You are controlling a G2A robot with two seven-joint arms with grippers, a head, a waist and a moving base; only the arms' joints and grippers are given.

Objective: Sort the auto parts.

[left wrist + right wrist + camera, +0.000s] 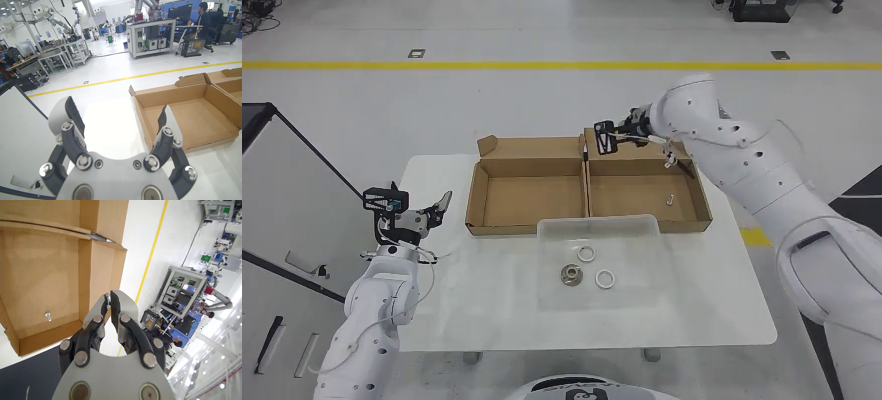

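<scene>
Near left: left gripper (118, 106) spread wide, empty | middle: clear plastic tray (597, 222), two white rings (586, 254), grey metal disc (568, 274) | far right: right gripper (109, 294) pinches small silver steel bolt (108, 302) across its shaft at far edge of brown cardboard box (642, 192) | bolt likely light, rigid, slippery.

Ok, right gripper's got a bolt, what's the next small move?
Probably ease the right gripper inward over the right box floor before releasing. It is shut on a bolt near that box's far rim, and a second bolt already lies inside.
</scene>
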